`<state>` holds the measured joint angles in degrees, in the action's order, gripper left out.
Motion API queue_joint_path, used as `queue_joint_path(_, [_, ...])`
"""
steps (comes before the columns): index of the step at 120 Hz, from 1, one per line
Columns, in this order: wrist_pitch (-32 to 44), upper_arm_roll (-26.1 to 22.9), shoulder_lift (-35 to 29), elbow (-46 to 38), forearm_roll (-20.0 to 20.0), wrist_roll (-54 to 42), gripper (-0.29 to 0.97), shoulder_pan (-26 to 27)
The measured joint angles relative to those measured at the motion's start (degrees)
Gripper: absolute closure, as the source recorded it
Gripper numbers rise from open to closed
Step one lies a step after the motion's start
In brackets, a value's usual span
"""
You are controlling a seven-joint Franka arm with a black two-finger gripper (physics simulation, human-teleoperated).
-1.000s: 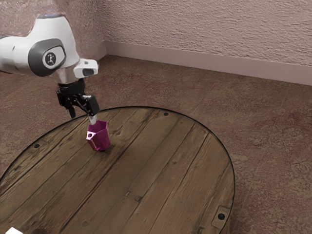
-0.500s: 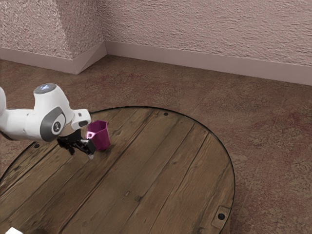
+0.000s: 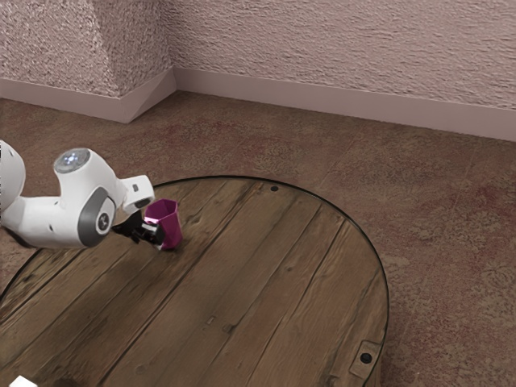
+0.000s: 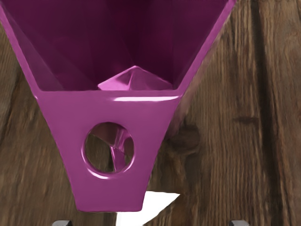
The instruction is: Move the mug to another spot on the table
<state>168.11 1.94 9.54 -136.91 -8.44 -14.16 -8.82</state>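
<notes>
1. The magenta mug [image 3: 164, 221] is sitting upright on the round wooden table [image 3: 266, 290]. It's close to the rim on the far side, over toward the exterior view's left.
2. The white arm [image 3: 68, 214] comes in low from the exterior view's left. Its black gripper [image 3: 147, 234] is parked just beside the mug, down near the tabletop.
3. In the wrist view the mug [image 4: 117, 42] is dead ahead of the hand. You can see its angular walls and look into the open top. The handle [image 4: 110, 150] is a flat tab with a round hole, and it points straight back at the hand.
4. Two grey fingertips [image 4: 62, 222] peek in, one on each side of the handle. They're well apart and neither touches it, so the jaws are spread and gripping nothing. Fair warning: in the exterior view the fingers are just a dark blob against the mug, so I'm going by the wrist view here.
5. There's a pale patch [image 4: 160, 202] on the wood just under the handle. No idea what it is.
6. The table [image 4: 244, 117] is dark planks with visible grain and a knot near the mug.
7. Around the table there's a brownish floor [image 3: 339, 145], a rough pink wall [image 3: 339, 40] and a pale baseboard [image 3: 347, 101] along it.
</notes>
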Motion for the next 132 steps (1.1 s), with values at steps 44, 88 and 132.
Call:
queue_joint_path(44, [3.9, -0.1, 4.5, 1.9, -2.3, -1.5, 0.44, -0.1])
queue_joint_path(88, [7.6, -0.4, 6.2, 3.3, -4.1, -2.3, 0.56, -0.1])
queue_joint_path(132, [11.9, -4.8, -0.9, -1.5, -6.9, -2.9, 0.68, 1.3])
